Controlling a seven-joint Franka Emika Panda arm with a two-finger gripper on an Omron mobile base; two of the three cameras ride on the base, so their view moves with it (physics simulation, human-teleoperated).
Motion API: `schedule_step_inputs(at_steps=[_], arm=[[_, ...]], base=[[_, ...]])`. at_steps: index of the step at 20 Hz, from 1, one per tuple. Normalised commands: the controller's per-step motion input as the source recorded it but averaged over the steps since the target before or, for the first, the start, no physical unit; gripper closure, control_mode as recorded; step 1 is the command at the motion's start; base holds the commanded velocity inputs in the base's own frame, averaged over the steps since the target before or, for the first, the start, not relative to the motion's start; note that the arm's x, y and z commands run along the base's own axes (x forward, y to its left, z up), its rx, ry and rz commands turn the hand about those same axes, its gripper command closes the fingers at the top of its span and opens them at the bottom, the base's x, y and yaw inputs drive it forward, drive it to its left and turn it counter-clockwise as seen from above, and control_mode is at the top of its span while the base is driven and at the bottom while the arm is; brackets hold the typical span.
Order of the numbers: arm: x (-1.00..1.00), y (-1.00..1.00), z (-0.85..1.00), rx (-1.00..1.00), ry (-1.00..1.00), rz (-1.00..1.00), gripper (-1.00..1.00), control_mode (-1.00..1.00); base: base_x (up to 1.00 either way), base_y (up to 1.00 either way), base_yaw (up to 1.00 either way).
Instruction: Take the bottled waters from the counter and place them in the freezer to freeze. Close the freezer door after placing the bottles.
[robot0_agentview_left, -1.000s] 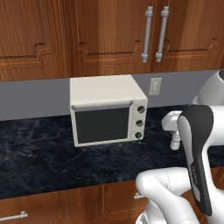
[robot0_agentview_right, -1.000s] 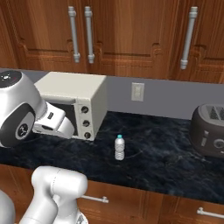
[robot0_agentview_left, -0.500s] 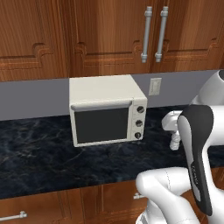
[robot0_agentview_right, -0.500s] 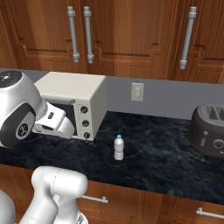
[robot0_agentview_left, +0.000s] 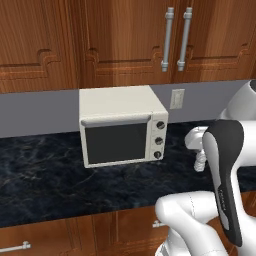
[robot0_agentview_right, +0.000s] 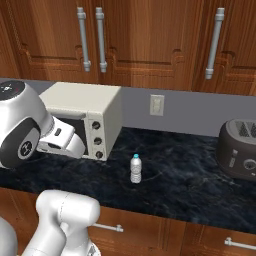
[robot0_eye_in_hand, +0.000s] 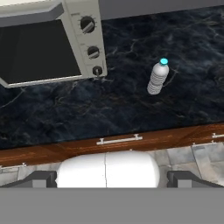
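Scene at the start of the reach. One bottled water (robot0_agentview_right: 135, 168) stands upright on the counter (robot0_agentview_right: 190, 175), just to the right of the white toaster oven (robot0_agentview_right: 87, 117) and a little nearer the counter's front edge than the oven's face; its teal cap points up and its base rests flat on the black marble, so it is free to be taken from the side or from above. In the hand view the same bottle (robot0_eye_in_hand: 157, 78) lies right of the oven's three dials, apart from the oven, with bare counter all round it — nothing crowds the approach. In the left base view it is half hidden behind the arm's hand, right of the oven (robot0_agentview_left: 122, 125). Only this one bottle can be made out; no freezer is in sight

The arm is folded close to its base, in front of the counter and left of the bottle, the hand camera looking down over the counter's edge and the wooden drawers (robot0_eye_in_hand: 118, 141) below it. The fingertips show wide apart at the bottom of the hand view, so the jaws are open. A dark toaster (robot0_agentview_right: 239, 149) sits well to the right of the bottle, out of the way

Judged stage: early — the bottle is not yet grasped
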Motion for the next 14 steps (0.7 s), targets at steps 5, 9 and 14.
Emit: schedule_step_inputs(at_steps=[5, 9, 14], arm=[[0.10, -0.09, 0.00, 0.00, 0.00, 0.05, -1.00, -1.00], [0.02, -0.58, 0.00, 0.00, -0.01, 0.06, -1.00, -1.00], [0.12, -0.59, -0.01, 0.00, 0.00, 0.06, -1.00, -1.00]], base=[[0.00, 0.00, 0.00], [0.00, 0.00, 0.00], [0.00, 0.00, 0.00]])
